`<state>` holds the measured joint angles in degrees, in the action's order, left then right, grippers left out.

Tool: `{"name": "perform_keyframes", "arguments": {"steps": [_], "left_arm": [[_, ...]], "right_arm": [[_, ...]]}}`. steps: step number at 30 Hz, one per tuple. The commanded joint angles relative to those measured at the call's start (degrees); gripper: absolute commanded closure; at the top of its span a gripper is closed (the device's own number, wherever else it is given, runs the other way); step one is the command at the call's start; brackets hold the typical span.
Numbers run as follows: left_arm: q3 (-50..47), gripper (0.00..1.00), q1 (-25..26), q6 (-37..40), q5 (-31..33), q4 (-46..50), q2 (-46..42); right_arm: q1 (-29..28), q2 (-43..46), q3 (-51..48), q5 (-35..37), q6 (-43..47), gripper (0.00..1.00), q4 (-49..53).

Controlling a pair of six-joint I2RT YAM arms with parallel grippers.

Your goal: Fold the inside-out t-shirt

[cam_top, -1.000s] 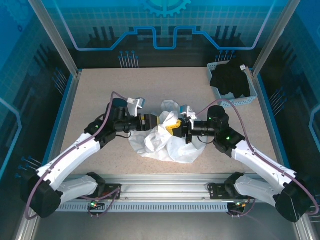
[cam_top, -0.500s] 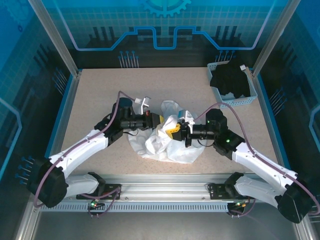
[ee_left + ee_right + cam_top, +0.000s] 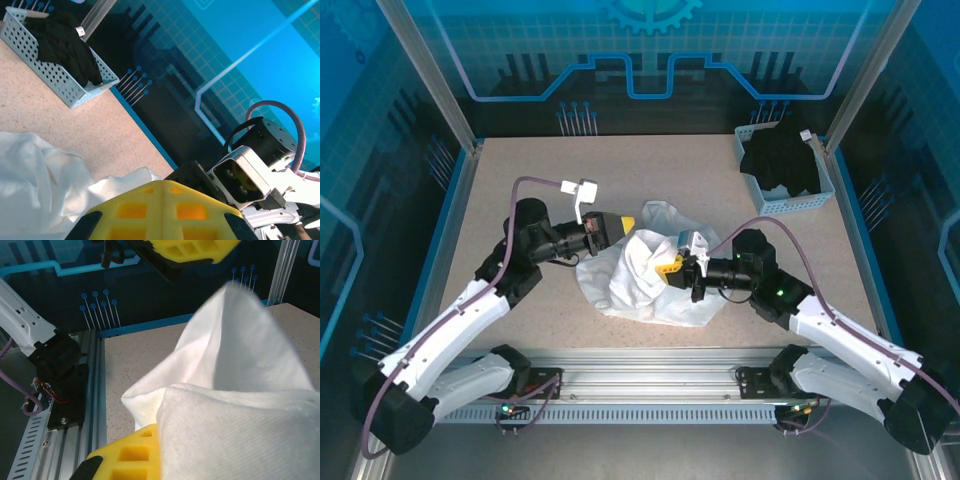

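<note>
The white t-shirt (image 3: 642, 280) lies crumpled in a heap, mid table (image 3: 520, 180).

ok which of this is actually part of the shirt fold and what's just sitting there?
In the job: white t-shirt, bunched up; left gripper, shut but empty; right gripper, jaws shut on it.
Lying about: perforated basket at the far right corner; black garment inside it.
</note>
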<state>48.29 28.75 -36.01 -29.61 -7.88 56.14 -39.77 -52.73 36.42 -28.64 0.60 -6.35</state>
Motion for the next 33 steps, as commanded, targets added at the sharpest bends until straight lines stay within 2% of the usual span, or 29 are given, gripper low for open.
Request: {"name": "perform_keyframes", "arguments": {"steps": [1,3,5,6,8,10,12,17,18,20,21,23,24,26,29,33], "left_arm": [[0.46,1.0,-0.43,4.3,2.1,2.11,-1.66],[0.0,1.0,-0.39,5.24,1.48,1.44,-2.64],[0.17,1.0,-0.39,6.43,0.96,1.45,-3.44],[0.47,1.0,-0.42,7.21,1.18,1.92,-3.73],[1.46,1.0,-0.45,8.68,3.51,5.96,-3.72],[2.53,1.0,-0.48,8.94,7.99,11.72,-2.66],[2.47,1.0,-0.46,8.71,10.79,16.51,-1.08],[-0.56,0.67,-0.45,6.66,10.68,20.79,1.64],[-1.09,0.62,-0.46,6.69,11.23,21.56,1.82],[-1.63,0.54,-0.39,7.28,13.25,24.63,2.64],[-1.7,0.52,-0.38,7.56,13.66,25.97,3.31],[-1.47,0.48,0.33,7.88,12.59,28.09,5.85],[-1.52,0.46,1.2,7.87,12.26,28.46,7.16],[-1.3,0.41,4.5,8.35,12.55,29.19,10.41],[-0.92,0.34,9.78,8.68,12.68,29.16,15.51],[-1.8,0.33,14.51,6.39,9.37,24.71,20.91]], "right_arm": [[-0.83,0.5,-0.1,1.79,1.24,0.86,0.11],[-1.01,-0.55,0.17,1.68,1.36,0.71,0.39],[-1.38,-1.31,0.81,1.75,1.96,0.67,2.19],[-1.48,-1.26,0.92,1.98,2.11,0.69,2.83],[-1.5,-0.19,0.38,2.77,2.12,0.86,2.98],[-1.49,1.27,-0.4,3.72,1.6,0.97,1.66],[-1.49,1.96,-0.99,3.89,1.02,1.0,0.52],[-1.5,0.59,-0.46,4.1,0.98,1.0,2.64],[-1.51,0.12,-0.33,5.88,0.43,0.95,3.5],[-1.46,-2.55,1.58,12.29,-1.51,0.76,7.76],[-1.33,-4.5,2.97,15.48,-2.55,0.7,10.64],[-0.7,-9.9,6.78,23.44,-6.26,0.63,18.68],[0.12,-12.26,7.99,25.22,-8.03,0.61,21.3],[3.66,-17.05,9.77,24.69,-12.05,0.6,25.32],[7.02,-20.37,8.87,18.7,-15.03,0.55,25.18],[9.78,-22.96,7.58,13.49,-17.74,0.51,25.77]]}}
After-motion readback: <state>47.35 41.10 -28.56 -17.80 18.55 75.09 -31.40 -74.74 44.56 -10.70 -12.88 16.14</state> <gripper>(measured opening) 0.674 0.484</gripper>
